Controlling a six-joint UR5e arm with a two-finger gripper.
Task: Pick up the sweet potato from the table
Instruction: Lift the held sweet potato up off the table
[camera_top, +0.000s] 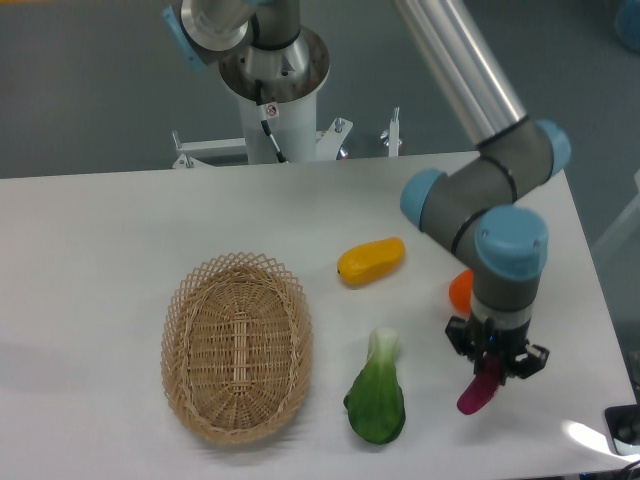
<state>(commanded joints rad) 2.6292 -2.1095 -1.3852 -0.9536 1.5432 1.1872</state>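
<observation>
On the white table (120, 230): sweet potato (476, 392) angled lower-left to upper-right, seemingly lifted, pinched at its upper end by gripper (494, 367) beneath downward-pointing wrist.

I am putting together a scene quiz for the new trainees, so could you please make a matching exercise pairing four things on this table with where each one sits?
Things:
1. sweet potato
2. wicker basket
3. yellow fruit
4. leafy green

Places:
A. left part of the table, nothing inside it
B. held in the claw near the table's right edge
C. lying between the basket and the claw
D. mid-table, above the leafy green in the picture

Pairs: 1-B, 2-A, 3-D, 4-C
</observation>
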